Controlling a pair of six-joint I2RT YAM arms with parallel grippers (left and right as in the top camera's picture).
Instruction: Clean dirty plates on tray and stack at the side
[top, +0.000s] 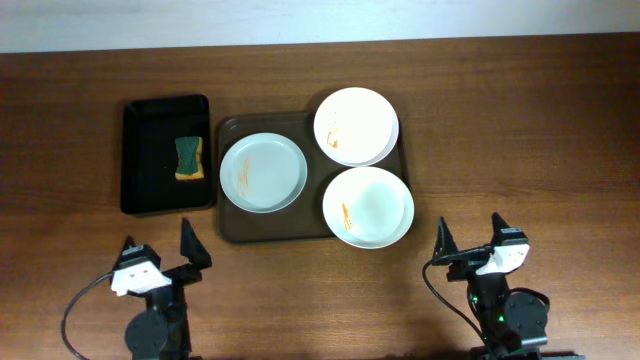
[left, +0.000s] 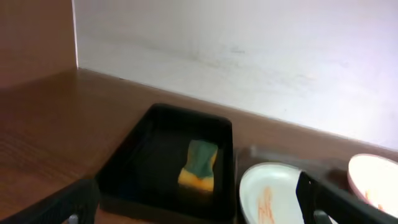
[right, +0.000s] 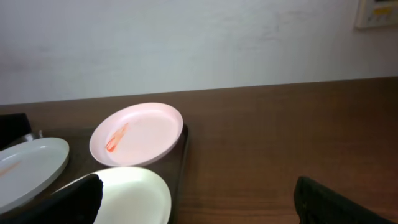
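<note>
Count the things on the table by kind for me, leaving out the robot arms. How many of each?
Plates: 3
Brown tray: 1
Black tray: 1
Sponge: 1
Total: 6

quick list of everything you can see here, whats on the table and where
round shallow white plates: three, white with orange smears, on the brown tray; the two right ones overhang its rim
large dark brown rounded tray: one, dark brown, table centre
smaller black rectangular tray: one, black, left of the brown tray
green and yellow sponge: one, inside the black tray
wooden table: one, brown, under everything
pale wall: one, off-white, behind the table
left gripper: one, black, open, near edge
right gripper: one, black, open, near edge
</note>
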